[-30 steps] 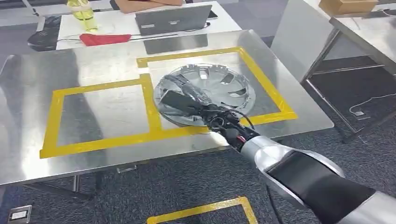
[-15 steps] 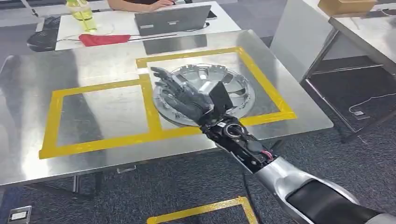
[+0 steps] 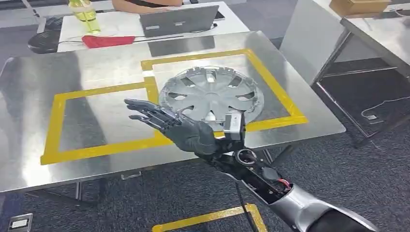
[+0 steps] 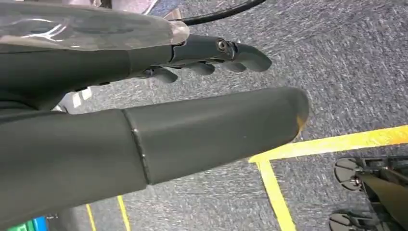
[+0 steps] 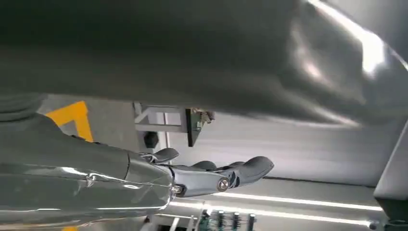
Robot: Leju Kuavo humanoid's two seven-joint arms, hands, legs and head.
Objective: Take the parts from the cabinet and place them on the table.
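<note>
Here, on the far left, our left hand [image 4: 159, 130] hangs low over the grey carpet [image 4: 346, 72] and a strip of yellow floor tape [image 4: 274, 192]; its fingers lie straight and apart, with nothing in them

Moving rightward across the steel table [image 3: 43, 159], we meet the left yellow-taped square [image 3: 57, 125], bare inside. Next comes our right hand [image 3: 179, 128], lifted above the near part of the table, palm up, fingers spread and pointing left, holding nothing. It floats free of the part, just beside the near rim

Just beyond the hand lies the silver wheel cover [image 3: 212, 94], flat on the table inside the right taped square [image 3: 278, 87], face up and touching nothing else. Behind the table, a laptop [image 3: 176, 19], a red cloth [image 3: 109, 40] and a yellow-green bottle [image 3: 86, 12] sit on a white desk

We judge the placing step finished for this part: it rests where the task wants it and the hand is free of it. The next move, as we see it, calls for drawing the right arm clear without brushing the rim, then turning toward the cabinet for another part, and the empty left square looks like the place for it
</note>
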